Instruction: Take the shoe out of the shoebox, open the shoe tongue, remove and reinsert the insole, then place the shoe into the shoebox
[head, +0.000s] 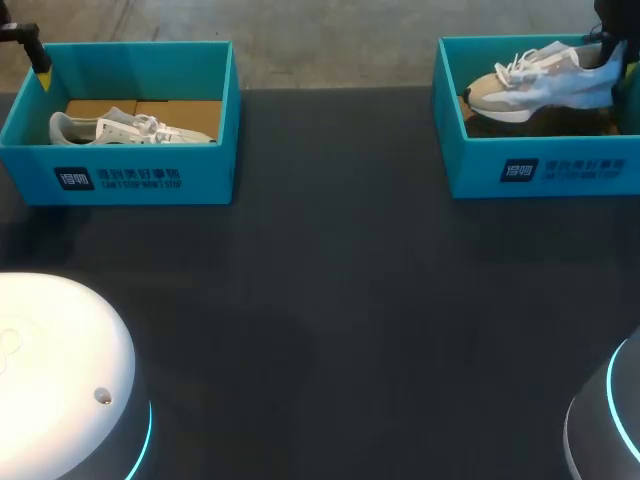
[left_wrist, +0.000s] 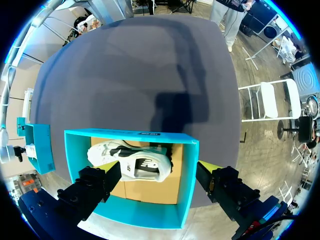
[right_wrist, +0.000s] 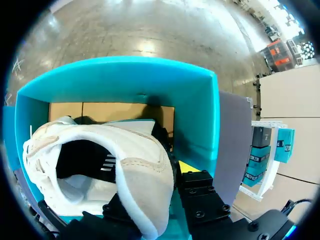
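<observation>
- Right gripper (right_wrist: 156, 189) clenches the heel of a shoe (right_wrist: 95, 160), held over its box (right_wrist: 125, 82).
- Left gripper (left_wrist: 160, 176) hangs released; the other shoe (left_wrist: 131, 162) lies in the second box (left_wrist: 137, 214) beneath it.

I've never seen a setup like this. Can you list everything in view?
Shoeboxes: two, teal; left shoebox and right shoebox at the table's far corners.
Shoes: two, white and grey; left shoe lying on its side in the left shoebox, right shoe raised at the heel over the right shoebox.
Table: one, dark.
Arm bases: two, white with blue rings; left base, right base, near edge.
Grippers: two, yellow-tipped; left gripper open above the left shoebox, right gripper shut on the right shoe's heel.
</observation>
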